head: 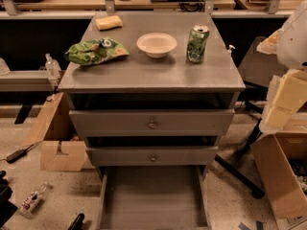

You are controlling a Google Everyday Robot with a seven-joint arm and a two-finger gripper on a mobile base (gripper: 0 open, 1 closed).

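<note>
1. From my remote seat, the gripper (pixel 278 115) shows as pale blocky shapes at the frame's right edge, about 3 o'clock from the cabinet (pixel 144 75). It holds nothing that I can see and touches nothing on the cabinet; whether it is wide or narrow I cannot tell.
2. Just below it, at 5 o'clock, I see an open cardboard box (pixel 280 176) on the floor.
3. The nearest thing on the cabinet top is the green can (pixel 197 43). It stands upright near the right edge, at about 9 o'clock from the gripper and well apart from it.
4. At 9 o'clock from the can, close by but not touching, sits a white bowl (pixel 156 44).
5. Further along at 9 o'clock lies a green chip bag (pixel 96 51), with a yellow sponge (pixel 109 22) at its 12 o'clock, near the back edge.
6. Below, I count two drawers pushed in and the bottom drawer (pixel 153 195) pulled out, at 6 o'clock.
7. A small bottle (pixel 33 200) lies on the floor at 8 o'clock.
</note>
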